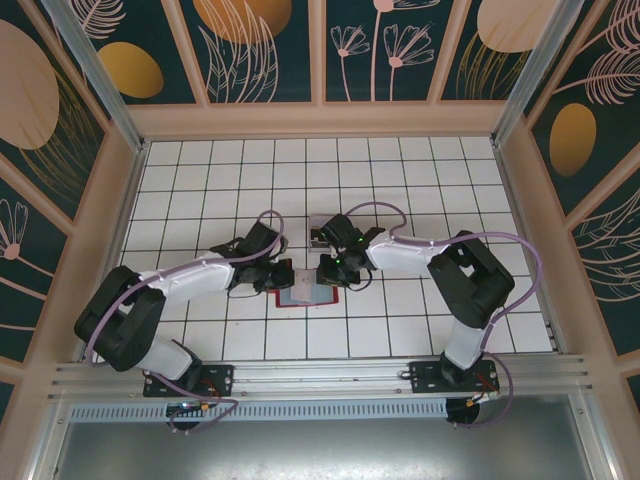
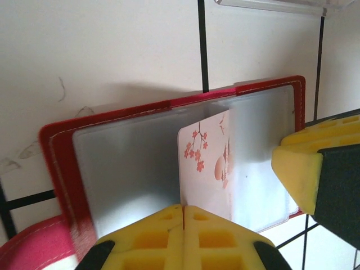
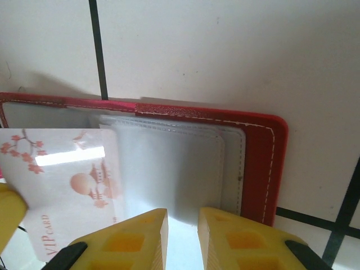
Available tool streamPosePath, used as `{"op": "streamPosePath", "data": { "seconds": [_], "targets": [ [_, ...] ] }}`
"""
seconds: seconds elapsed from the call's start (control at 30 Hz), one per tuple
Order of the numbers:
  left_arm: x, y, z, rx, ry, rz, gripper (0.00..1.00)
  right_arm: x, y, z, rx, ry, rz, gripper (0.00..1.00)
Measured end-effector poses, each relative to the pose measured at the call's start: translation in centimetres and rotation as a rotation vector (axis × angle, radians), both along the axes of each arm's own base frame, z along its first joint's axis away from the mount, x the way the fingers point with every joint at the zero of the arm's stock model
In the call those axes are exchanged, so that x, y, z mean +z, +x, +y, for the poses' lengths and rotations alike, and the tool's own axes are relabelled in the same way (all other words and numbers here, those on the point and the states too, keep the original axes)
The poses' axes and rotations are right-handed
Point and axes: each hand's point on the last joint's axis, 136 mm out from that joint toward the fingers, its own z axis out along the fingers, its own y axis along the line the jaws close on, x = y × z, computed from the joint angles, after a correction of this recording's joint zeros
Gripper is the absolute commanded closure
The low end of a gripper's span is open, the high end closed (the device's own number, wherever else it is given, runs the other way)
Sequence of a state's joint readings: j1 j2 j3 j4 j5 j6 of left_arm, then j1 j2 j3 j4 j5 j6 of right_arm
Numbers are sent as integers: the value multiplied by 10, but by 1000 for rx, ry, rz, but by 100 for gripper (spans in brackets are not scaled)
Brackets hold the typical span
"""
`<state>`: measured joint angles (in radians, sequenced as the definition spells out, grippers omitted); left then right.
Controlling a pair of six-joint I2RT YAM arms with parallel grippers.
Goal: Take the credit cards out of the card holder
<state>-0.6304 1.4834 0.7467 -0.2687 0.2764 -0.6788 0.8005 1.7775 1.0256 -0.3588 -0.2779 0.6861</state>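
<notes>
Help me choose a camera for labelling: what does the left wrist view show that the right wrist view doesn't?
Left wrist: a clear box edge, the red tab, the left gripper shut. Right wrist: VIP lettering on the card, the right gripper with jaws slightly apart. Both: the open red holder, its clear sleeves, the card's blossoms.

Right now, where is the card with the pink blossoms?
In the left wrist view the blossom card sits mid-frame among the clear sleeves of the open red card holder, held in the left gripper.
</notes>
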Motion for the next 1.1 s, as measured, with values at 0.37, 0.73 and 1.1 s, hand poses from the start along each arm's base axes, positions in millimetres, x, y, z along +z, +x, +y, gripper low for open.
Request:
{"op": "streamPosePath", "data": {
  "seconds": [0.37, 0.73, 1.1],
  "targets": [
    [34, 16, 15, -95, 138, -141, 100, 8, 4, -9, -15, -31, -33, 76],
    [83, 43, 1, -358, 203, -377, 100, 47, 31, -30, -81, 2, -141, 77],
    [127, 68, -24, -743, 272, -654, 100, 76, 46, -74, -167, 2, -222, 77]
  ]
}}
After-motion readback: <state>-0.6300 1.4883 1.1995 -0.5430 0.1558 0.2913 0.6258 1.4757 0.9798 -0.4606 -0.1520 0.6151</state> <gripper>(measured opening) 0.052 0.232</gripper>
